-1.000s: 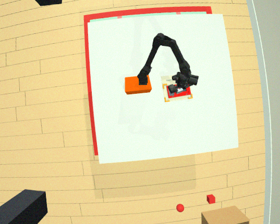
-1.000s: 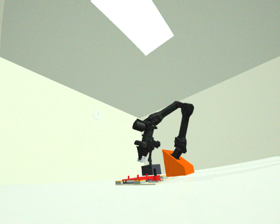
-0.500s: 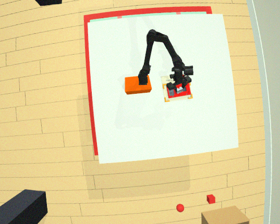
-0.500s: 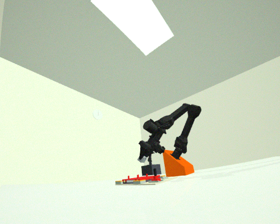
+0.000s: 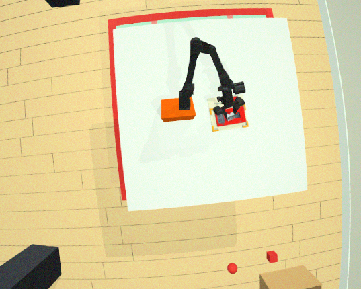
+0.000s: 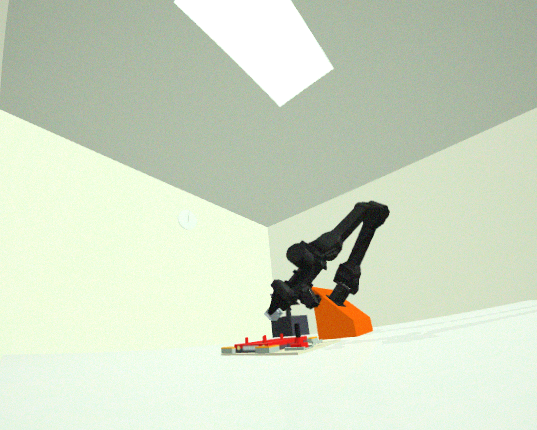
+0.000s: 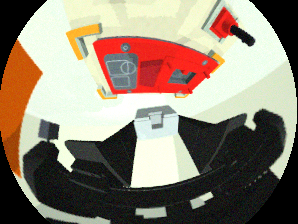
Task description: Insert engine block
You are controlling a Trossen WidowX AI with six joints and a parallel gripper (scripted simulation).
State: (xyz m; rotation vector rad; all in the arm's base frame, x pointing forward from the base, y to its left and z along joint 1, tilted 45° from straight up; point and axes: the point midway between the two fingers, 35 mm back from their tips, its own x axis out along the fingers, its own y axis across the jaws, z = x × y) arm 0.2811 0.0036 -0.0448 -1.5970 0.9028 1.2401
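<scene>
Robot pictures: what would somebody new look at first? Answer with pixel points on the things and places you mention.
Probably the big black arm [image 5: 195, 44] [image 6: 374, 212], bent over the white table [image 5: 206, 175] [image 6: 232, 390]. Next, maybe the bright orange block [image 5: 177, 111] [image 6: 337, 317] [image 7: 12, 95] at its foot, and the red car body [image 5: 223, 123] [image 6: 272, 344] [image 7: 150, 75] below the hand [image 5: 227, 112] [image 6: 274, 311] [image 7: 154, 119].

The top view looks steeply down from high above the table, wide enough to take in floor all round. The exterior one sits low, just over the tabletop, tilted upward, with the red car body at six o'clock. The wrist view looks from close behind the gripper, car body at twelve, orange block at nine; top and exterior share both.
</scene>
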